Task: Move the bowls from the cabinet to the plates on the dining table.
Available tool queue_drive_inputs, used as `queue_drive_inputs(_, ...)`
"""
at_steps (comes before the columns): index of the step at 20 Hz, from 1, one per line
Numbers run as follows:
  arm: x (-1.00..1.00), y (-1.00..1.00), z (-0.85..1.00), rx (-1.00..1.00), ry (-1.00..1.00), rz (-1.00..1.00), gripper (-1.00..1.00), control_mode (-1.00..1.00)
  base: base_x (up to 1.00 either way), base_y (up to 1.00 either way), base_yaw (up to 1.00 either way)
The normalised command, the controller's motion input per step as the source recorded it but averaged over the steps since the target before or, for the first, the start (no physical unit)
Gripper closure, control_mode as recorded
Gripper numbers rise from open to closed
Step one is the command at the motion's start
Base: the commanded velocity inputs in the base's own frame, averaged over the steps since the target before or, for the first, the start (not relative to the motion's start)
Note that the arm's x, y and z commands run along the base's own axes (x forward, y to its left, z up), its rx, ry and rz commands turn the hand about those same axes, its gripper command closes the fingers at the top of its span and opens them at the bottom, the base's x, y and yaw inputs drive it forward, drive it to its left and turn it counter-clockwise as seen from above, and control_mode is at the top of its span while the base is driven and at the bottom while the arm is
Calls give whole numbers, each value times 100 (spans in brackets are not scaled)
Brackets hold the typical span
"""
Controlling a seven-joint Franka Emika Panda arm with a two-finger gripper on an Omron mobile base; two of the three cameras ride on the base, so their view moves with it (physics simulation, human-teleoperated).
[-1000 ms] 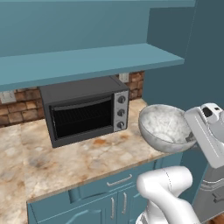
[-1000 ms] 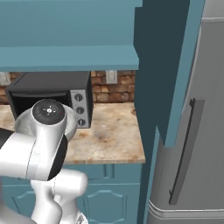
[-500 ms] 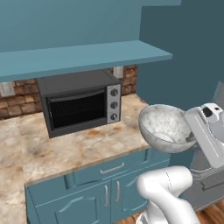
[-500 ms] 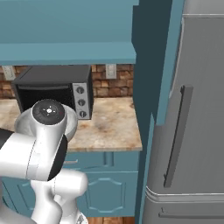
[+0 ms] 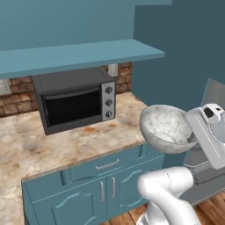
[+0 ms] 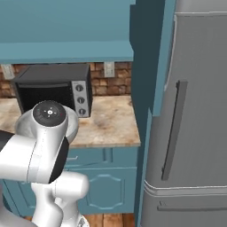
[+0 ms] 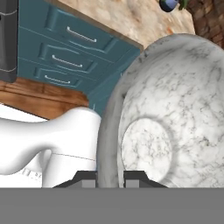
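Observation:
My gripper (image 7: 109, 177) is shut on the rim of the grey-white marbled bowl (image 7: 175, 109), one finger inside and one outside the wall. In the left base view the bowl (image 5: 166, 127) hangs in the air, tilted, off the right end of the counter, and the gripper (image 5: 190, 139) grips it from the right. From the right base view the bowl (image 6: 71, 126) peeks out behind my arm. The cabinet's teal shelf (image 5: 79, 55) runs above the counter. The plates and the dining table are out of view.
A dark toaster oven (image 5: 74, 103) stands on the beige stone counter (image 5: 66, 145) over teal doors and a drawer. A grey fridge (image 6: 190, 133) fills the right side beside a tall teal panel (image 6: 146, 66). Brown wood floor lies below.
The whole picture has shifted, so the base has moved: the fridge now takes up more of the right base view. The marbled bowl stays in my shut gripper.

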Motion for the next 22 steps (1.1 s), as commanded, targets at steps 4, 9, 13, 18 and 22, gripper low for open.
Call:
queue_drive_inputs(4, 0, 0, 0, 0, 0, 0, 100, 100, -9, -18, -15)
queue_drive_inputs(9, 0, 0, 0, 0, 0, 0, 100, 100, -4, -15, -18)
queue_drive_inputs(13, 0, 0, 0, 0, 0, 0, 100, 100, 0, -10, -23)
queue_drive_inputs(18, 0, 0, 0, 0, 0, 0, 100, 100, 0, -8, -32)
queue_drive_inputs(22, 0, 0, 0, 0, 0, 0, 100, 100, 5, -7, -40)
